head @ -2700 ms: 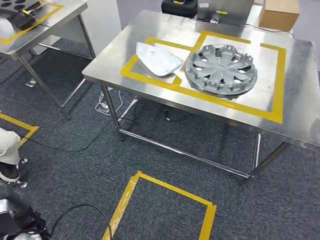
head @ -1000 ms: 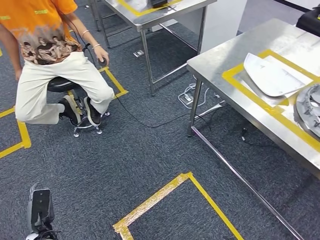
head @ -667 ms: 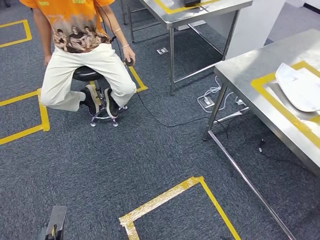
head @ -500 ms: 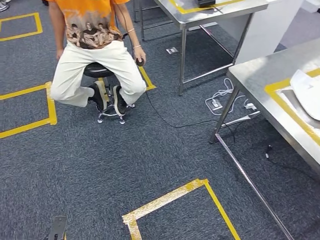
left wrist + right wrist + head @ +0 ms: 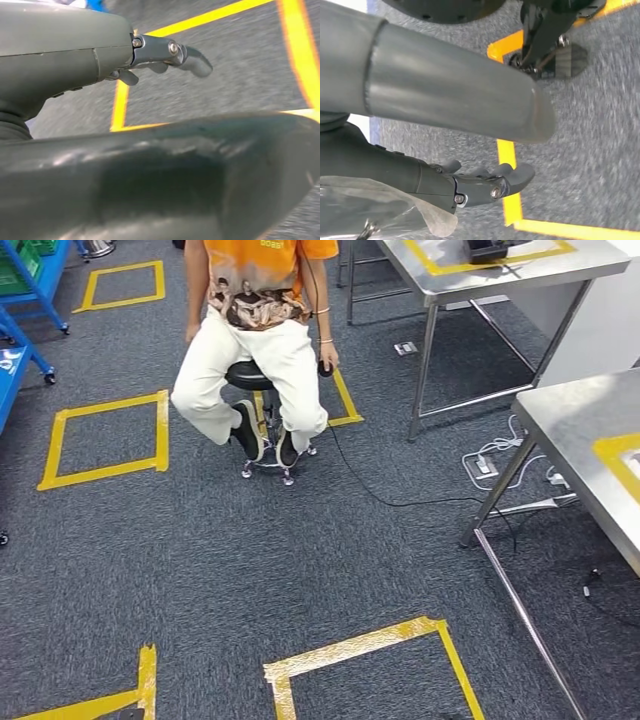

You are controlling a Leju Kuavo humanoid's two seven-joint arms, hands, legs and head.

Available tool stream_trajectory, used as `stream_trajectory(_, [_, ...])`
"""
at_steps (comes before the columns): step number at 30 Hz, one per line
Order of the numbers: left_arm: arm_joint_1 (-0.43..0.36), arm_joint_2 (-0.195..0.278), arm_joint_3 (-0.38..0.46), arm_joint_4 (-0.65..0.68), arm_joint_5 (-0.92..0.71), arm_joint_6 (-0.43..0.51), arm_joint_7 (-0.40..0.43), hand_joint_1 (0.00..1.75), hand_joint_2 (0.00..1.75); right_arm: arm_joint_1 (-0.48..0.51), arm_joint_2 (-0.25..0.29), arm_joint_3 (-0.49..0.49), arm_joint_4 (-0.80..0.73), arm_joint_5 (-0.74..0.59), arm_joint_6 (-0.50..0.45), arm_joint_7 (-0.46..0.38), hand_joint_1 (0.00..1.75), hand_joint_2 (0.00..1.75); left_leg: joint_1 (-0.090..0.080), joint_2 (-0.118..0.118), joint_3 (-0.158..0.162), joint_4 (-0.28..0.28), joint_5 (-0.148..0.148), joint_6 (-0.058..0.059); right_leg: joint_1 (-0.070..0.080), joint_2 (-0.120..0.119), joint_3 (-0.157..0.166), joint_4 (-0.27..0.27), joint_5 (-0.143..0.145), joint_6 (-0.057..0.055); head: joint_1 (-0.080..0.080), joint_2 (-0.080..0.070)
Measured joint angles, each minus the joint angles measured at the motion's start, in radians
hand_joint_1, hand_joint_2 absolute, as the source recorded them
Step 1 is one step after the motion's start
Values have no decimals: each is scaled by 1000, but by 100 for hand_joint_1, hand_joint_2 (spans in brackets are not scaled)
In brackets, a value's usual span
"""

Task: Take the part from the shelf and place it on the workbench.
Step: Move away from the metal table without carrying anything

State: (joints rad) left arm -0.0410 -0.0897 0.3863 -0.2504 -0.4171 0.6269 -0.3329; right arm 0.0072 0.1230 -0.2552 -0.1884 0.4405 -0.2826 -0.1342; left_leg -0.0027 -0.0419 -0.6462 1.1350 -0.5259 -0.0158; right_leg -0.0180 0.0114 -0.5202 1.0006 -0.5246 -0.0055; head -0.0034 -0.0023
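Observation:
A blue shelf point(image 5: 21, 315) stands at the far left edge of the head view, with a green crate point(image 5: 16, 262) on it; no part on it can be made out. The steel workbench point(image 5: 577, 425) with a yellow tape corner point(image 5: 619, 452) enters at the right edge. In the left wrist view my left hand point(image 5: 113, 55) hangs over the carpet with its fingers point(image 5: 170, 50) stretched out and nothing in it. In the right wrist view my right hand point(image 5: 433, 177) also holds nothing; its fingers point(image 5: 497, 185) are extended over the yellow floor tape.
A person point(image 5: 256, 330) sits on a wheeled stool point(image 5: 264, 420) ahead, holding a cabled device. A second steel table point(image 5: 483, 270) stands behind at the right. Yellow tape squares point(image 5: 106, 440) mark the grey carpet, and cables point(image 5: 483, 465) lie by the workbench leg.
The camera has swung left: the workbench has slid to the right edge, its white part and hubcap have left the picture, and the seated person and blue shelf have come into view.

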Motion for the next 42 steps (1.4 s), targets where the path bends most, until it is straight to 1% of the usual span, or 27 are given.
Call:
stream_trajectory(2, [0, -8, 4, 9, 0, 0, 8, 0, 0, 3, -2, 4, 0, 2, -2, 0, 0, 0, 4, 25, -61, 133, -59, -6, 4, -33, 1, 0, -3, -4, -2, 0])
stream_trajectory(3, [2, -11, 5, 13, 0, 0, 10, 0, 0, 4, -3, 6, 0, 2, -3, 0, 0, 0, 6, 28, -76, 168, -66, -7, 5, -48, 2, 1, -5, -4, -2, 0])
stream_trajectory(4, [4, -13, 6, 16, 0, 0, 11, 0, 0, 4, -4, 7, 0, 2, -3, 0, 0, 0, 8, 30, -71, 163, -53, -8, 6, -62, 4, 1, -7, -4, -3, 0])
stream_trajectory(5, [6, -14, 7, 19, 0, 0, 12, 0, 0, 4, -4, 8, 0, 3, -3, 0, 0, 0, 8, 35, -45, 116, -23, -6, 7, -75, 7, 1, -9, -3, -3, 0])
stream_trajectory(7, [5, -16, 7, 22, -2, -1, 18, 0, 0, 3, -5, 9, 0, 4, -4, 0, 0, 0, 3, 69, 32, -28, 36, 2, 9, -98, 13, 1, -16, 3, -3, 0])
stream_trajectory(9, [2, -23, 7, 25, -14, -12, 39, 0, 0, 2, -6, 12, 0, 14, -6, 1, 0, 0, -6, 94, 74, -109, 52, 14, 13, -117, 15, 1, -24, 14, -2, 0])
stream_trajectory(11, [6, -32, 5, 28, -30, -32, 69, 0, 0, -1, -7, 20, 0, 35, -11, 4, 0, 0, -11, 82, 75, -118, 48, 26, 12, -134, 25, -3, -29, 26, -2, 0])
stream_trajectory(12, [10, -37, 5, 31, -37, -44, 83, 0, 0, -3, -10, 27, 0, 48, -14, 7, 0, 0, -10, 73, 77, -122, 51, 32, 10, -129, 29, -1, -33, 31, -2, 0])
stream_trajectory(14, [14, -53, 4, 34, -49, -67, 106, 0, 0, -3, -17, 41, 1, 73, -20, 15, 0, 0, -6, 56, 81, -132, 57, 45, 7, -83, 10, 45, -67, 39, 1, 0])
stream_trajectory(16, [14, -74, 3, 37, -57, -80, 126, 0, 0, 3, -24, 57, 4, 95, -23, 27, 0, 0, -4, 36, 82, -134, 59, 53, 5, -29, -52, 168, -127, 43, 5, 0])
stream_trajectory(17, [14, -83, 3, 38, -53, -79, 131, 0, 0, 7, -28, 65, 6, 106, -22, 35, 0, 0, -4, 23, 82, -134, 59, 55, 5, -19, -87, 233, -149, 44, 6, 0])
stream_trajectory(18, [16, -91, 5, 38, -41, -74, 130, 0, 0, 13, -32, 74, 9, 117, -21, 42, 0, 0, -4, 10, 83, -134, 58, 55, 6, -15, -114, 275, -154, 45, 6, 0])
stream_trajectory(19, [17, -96, 10, 38, -22, -68, 123, 0, 0, 18, -36, 84, 11, 128, -21, 48, 0, 0, -4, -5, 84, -133, 57, 56, 5, -13, -125, 280, -138, 46, 6, 0])
stream_trajectory(20, [19, -100, 19, 38, 1, -63, 111, 0, 0, 24, -41, 93, 13, 139, -21, 53, 0, 0, -3, -20, 86, -133, 56, 55, 4, -10, -118, 245, -104, 47, 6, 0])
stream_trajectory(21, [20, -102, 30, 38, 21, -59, 97, 0, 0, 27, -46, 101, 14, 147, -23, 57, 0, 0, -2, -34, 88, -131, 55, 52, 1, 1, -95, 180, -59, 48, 6, 0])
stream_trajectory(23, [19, -104, 52, 38, 45, -48, 76, 0, 0, 30, -53, 114, 19, 156, -26, 65, 0, 0, -2, -59, 85, -122, 49, 44, -7, 51, -46, 59, -5, 49, 6, 0])
stream_trajectory(25, [20, -105, 64, 38, 43, -32, 70, 0, 0, 30, -56, 123, 23, 159, -28, 73, 0, 0, -1, -80, 77, -116, 48, 33, -9, 78, -24, 20, -2, 43, 6, 0])
stream_trajectory(27, [24, -102, 73, 38, 25, -18, 72, 0, 0, 29, -58, 130, 25, 159, -30, 85, 0, 0, 3, -97, 71, -115, 49, 22, -7, 56, -17, 16, 0, 29, 6, 0])
stream_trajectory(28, [27, -99, 76, 38, 12, -15, 76, 0, 0, 28, -60, 133, 25, 160, -31, 91, 0, 0, 3, -85, 67, -106, 43, 17, -6, 44, -14, 12, 1, 21, 5, 0])
stream_trajectory(29, [28, -95, 78, 39, -4, -14, 82, 0, 0, 28, -61, 136, 25, 160, -31, 96, 0, 0, 2, -63, 57, -81, 26, 13, -7, 29, -11, 9, 2, 14, 3, 0])
stream_trajectory(31, [28, -89, 76, 39, -33, -13, 96, 0, 0, 28, -63, 139, 25, 161, -31, 99, 0, 0, 1, -2, 6, 30, -34, 6, -3, -2, -6, 6, 0, 5, -2, 0])
stream_trajectory(33, [28, -81, 74, 39, -54, -15, 109, 0, 0, 27, -64, 140, 25, 161, -32, 95, 0, 0, 3, 22, -51, 150, -80, 1, 1, -38, -3, 6, -5, 1, -4, 0])
stream_trajectory(34, [29, -78, 73, 39, -61, -16, 113, 0, 0, 26, -64, 141, 25, 161, -32, 91, 0, 0, 4, 27, -62, 173, -79, 0, 2, -53, -1, 6, -7, 0, -4, 0])
stream_trajectory(36, [32, -75, 72, 39, -67, -16, 115, 0, 0, 24, -64, 141, 25, 161, -33, 87, 0, 0, 5, 29, -56, 162, -59, 0, 2, -69, 1, 6, -9, 0, -4, 0])
stream_trajectory(39, [33, -74, 71, 39, -71, -17, 115, 0, 0, 22, -64, 141, 25, 160, -33, 84, 0, 0, 5, 31, -40, 131, -39, 1, 2, -75, 3, 6, -11, 1, -4, 0])
stream_trajectory(40, [35, -73, 69, 39, -76, -17, 115, 0, 0, 21, -64, 141, 25, 160, -33, 80, 0, 0, 5, 38, -19, 89, -17, 3, 2, -81, 6, 6, -12, 2, -4, 0])
stream_trajectory(42, [37, -68, 58, 39, -92, -18, 117, 0, 0, 15, -64, 141, 25, 159, -32, 65, 0, 0, -6, 76, 45, -42, 27, 17, 6, -117, 19, 3, -24, 17, -4, 0])
